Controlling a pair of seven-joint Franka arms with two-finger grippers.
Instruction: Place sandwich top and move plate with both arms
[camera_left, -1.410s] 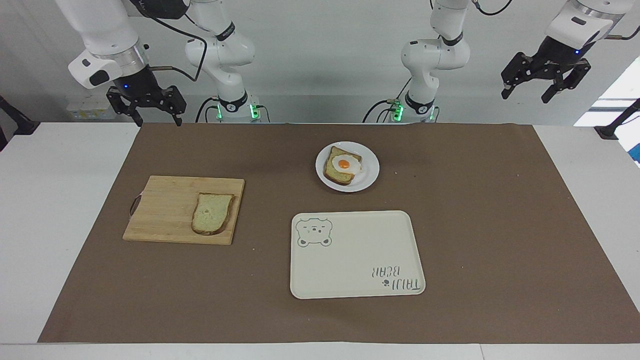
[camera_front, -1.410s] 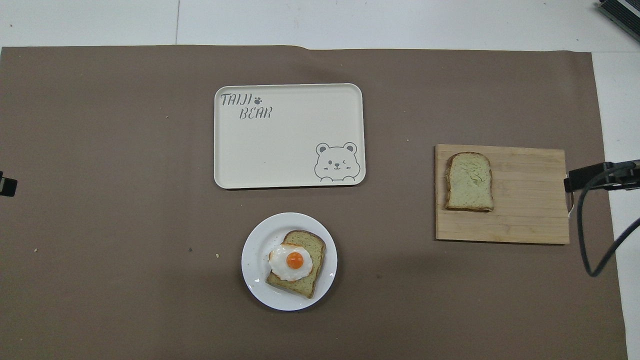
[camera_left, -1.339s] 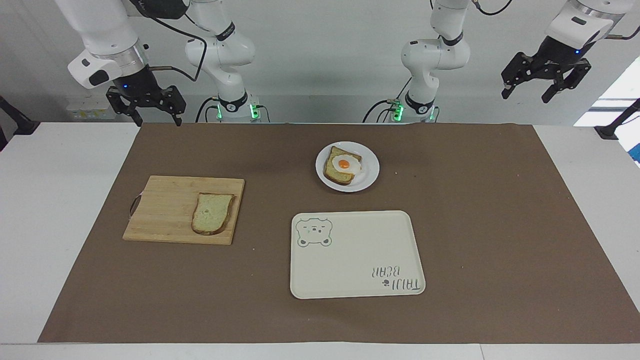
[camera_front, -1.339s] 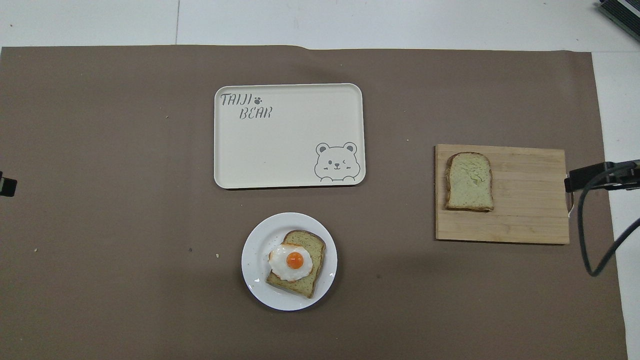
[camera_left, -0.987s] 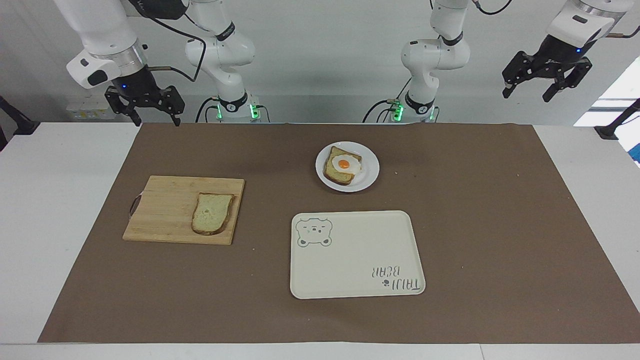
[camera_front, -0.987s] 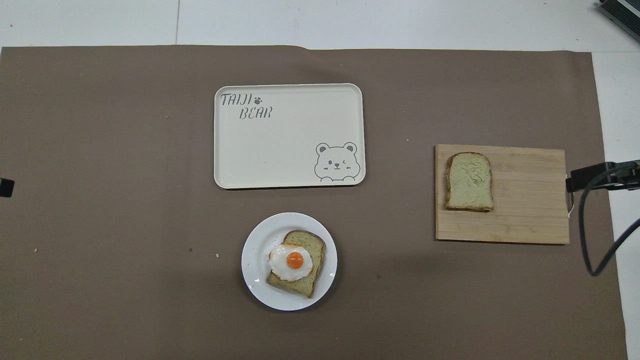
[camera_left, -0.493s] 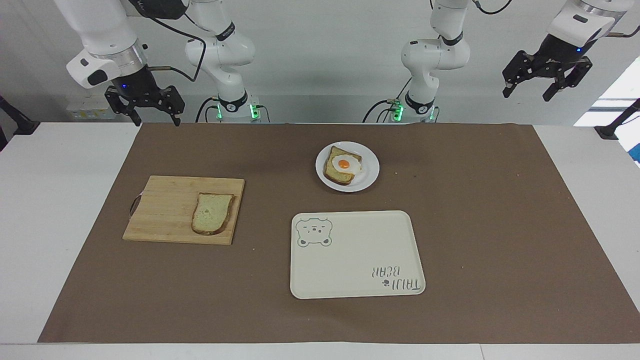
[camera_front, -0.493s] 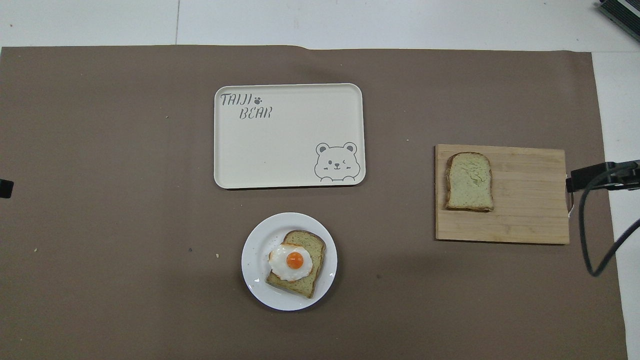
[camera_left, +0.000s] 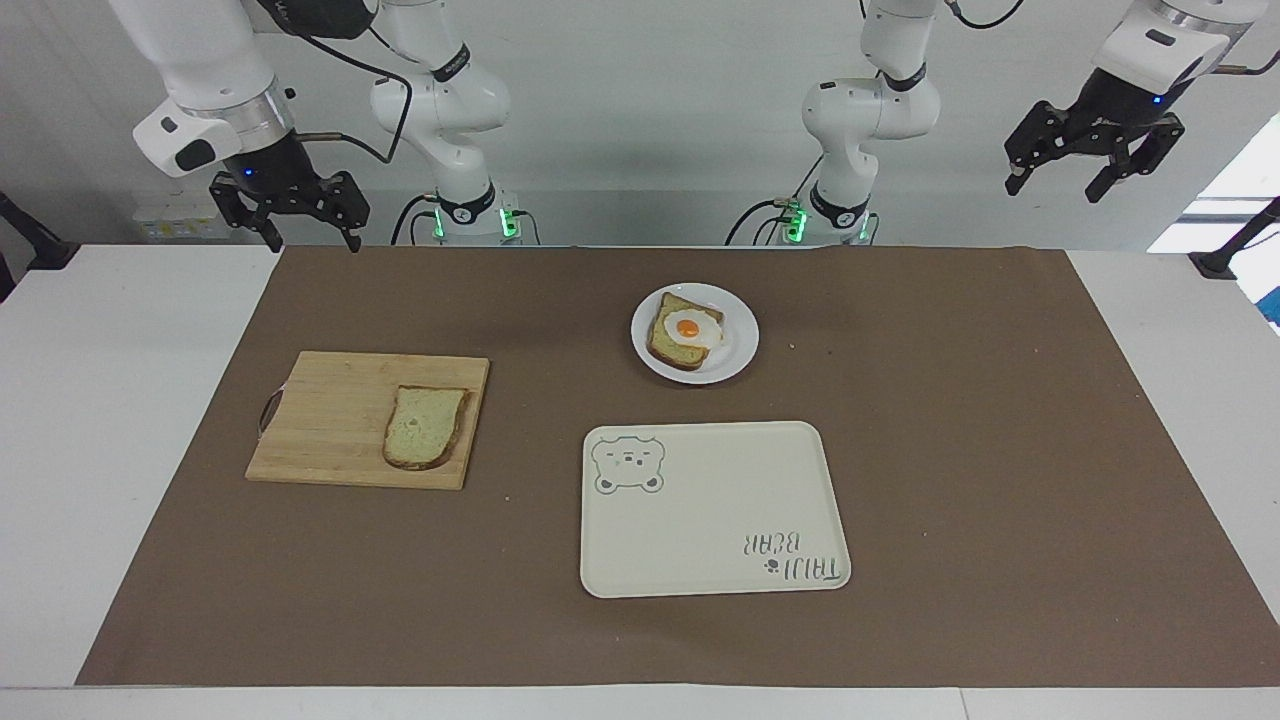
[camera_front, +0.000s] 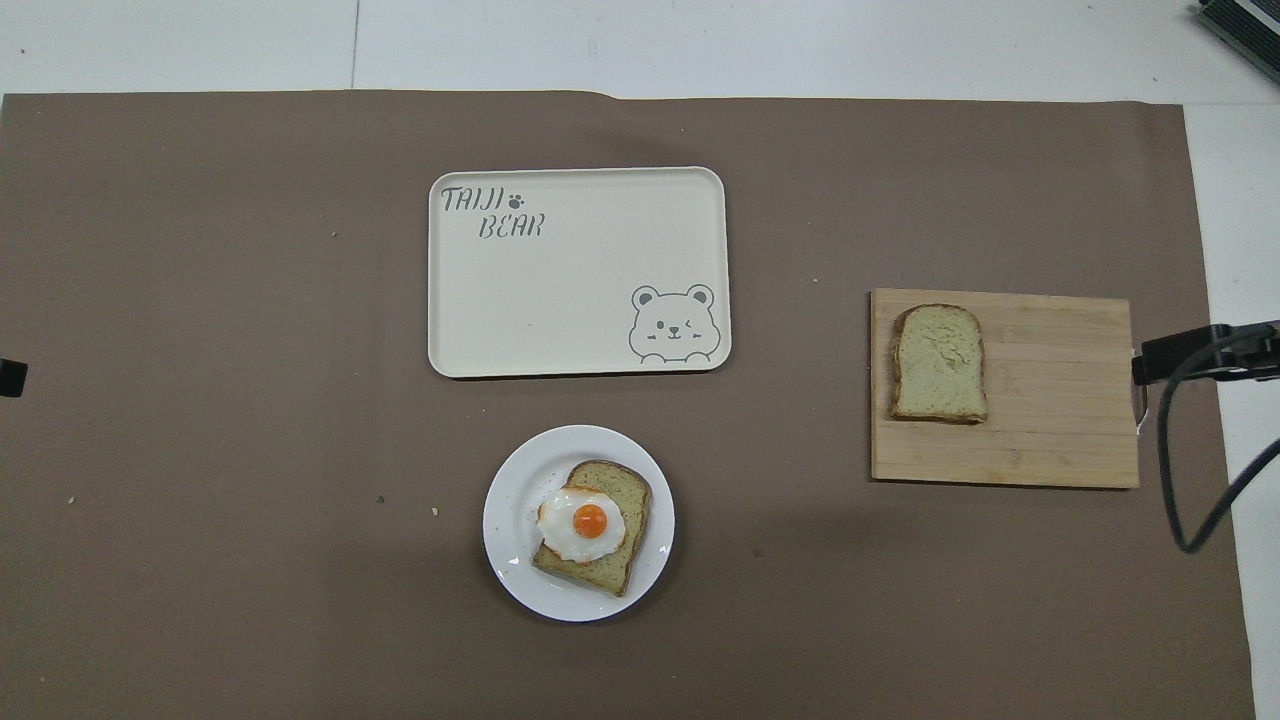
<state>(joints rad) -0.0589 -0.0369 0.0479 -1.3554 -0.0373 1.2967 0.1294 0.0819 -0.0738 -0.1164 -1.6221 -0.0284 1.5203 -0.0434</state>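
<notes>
The sandwich top (camera_left: 424, 427), a plain pale slice with a brown crust, lies on a wooden cutting board (camera_left: 330, 415) toward the right arm's end; it also shows in the overhead view (camera_front: 939, 362). The small white plate (camera_left: 741, 350) sits near the robots at mid-table and bears a bread slice with a fried egg (camera_left: 686, 334); the plate also shows in the overhead view (camera_front: 512, 480). My right gripper (camera_left: 312, 240) hangs open and empty in the air over the mat's edge by the cutting board's handle. My left gripper (camera_left: 1052, 190) is open and empty, raised high at the left arm's end.
A cream rectangular bear-print tray (camera_left: 715, 480) lies farther from the robots than the plate, also seen from overhead (camera_front: 580, 330). A brown mat (camera_left: 950, 450) covers most of the white table. A black cable (camera_front: 1170, 470) hangs at the right arm's end.
The left gripper has barely shifted. The right gripper has barely shifted. Nothing on the table has moved.
</notes>
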